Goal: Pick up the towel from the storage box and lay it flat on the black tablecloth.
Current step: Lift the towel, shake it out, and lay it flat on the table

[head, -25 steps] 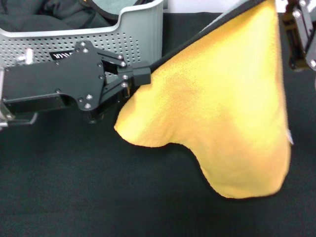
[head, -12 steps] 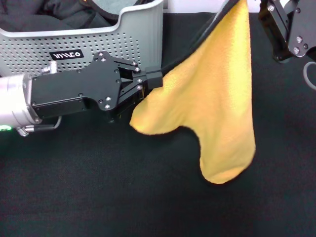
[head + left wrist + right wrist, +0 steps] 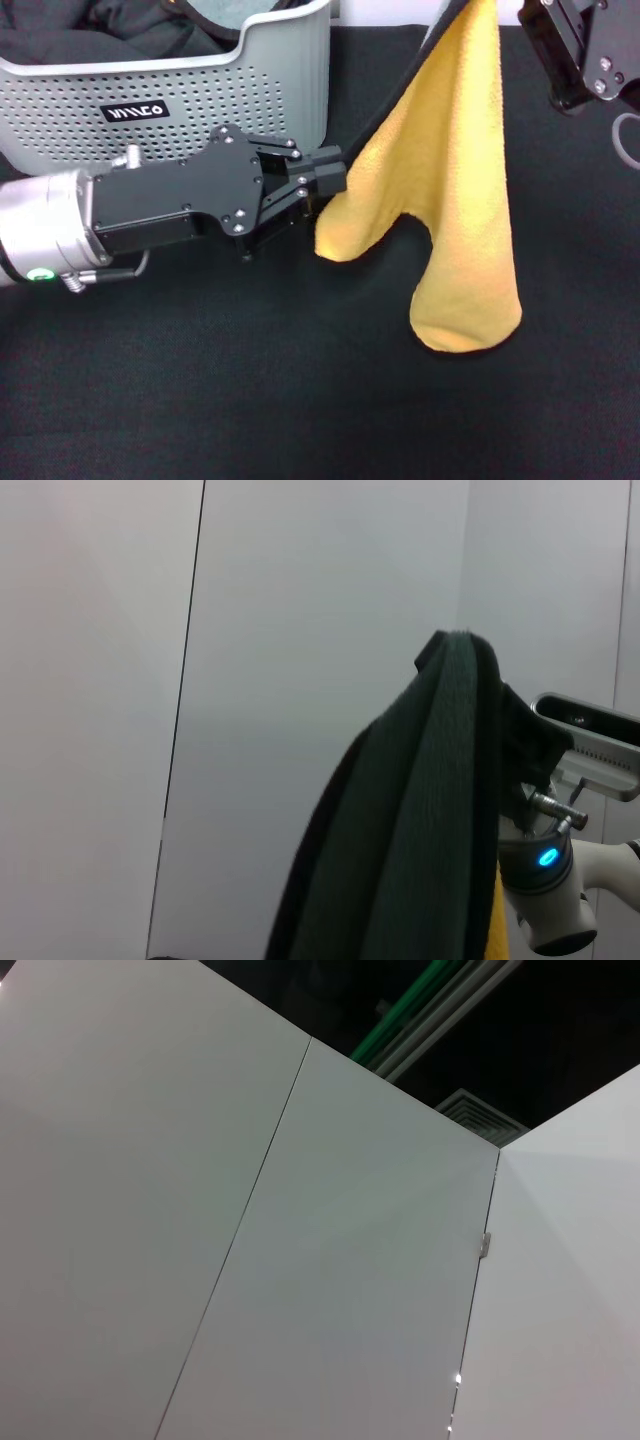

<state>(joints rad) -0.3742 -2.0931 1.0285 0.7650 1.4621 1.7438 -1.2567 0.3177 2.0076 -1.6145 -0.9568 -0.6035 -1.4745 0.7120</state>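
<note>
The towel (image 3: 460, 190), yellow face toward the head view, hangs in a narrow fold over the black tablecloth (image 3: 250, 390). Its black hem runs up to the picture's top edge. My left gripper (image 3: 335, 180) reaches in from the left and is shut on the towel's lower hem corner. My right gripper (image 3: 575, 55) sits at the top right, beside the towel's raised corner, and holds it up there. In the left wrist view the towel (image 3: 420, 830) shows its grey face with the right gripper (image 3: 515, 730) behind its peak. The storage box (image 3: 200, 90) stands at the back left.
Dark bundled cloths (image 3: 100, 30) lie inside the box. A pale cable loop (image 3: 625, 140) shows at the right edge. The right wrist view shows only white wall panels and ceiling.
My left gripper has moved right with the hem corner, and the right gripper has shifted left. The towel has gone from a wide spread sheet to a narrow hanging fold.
</note>
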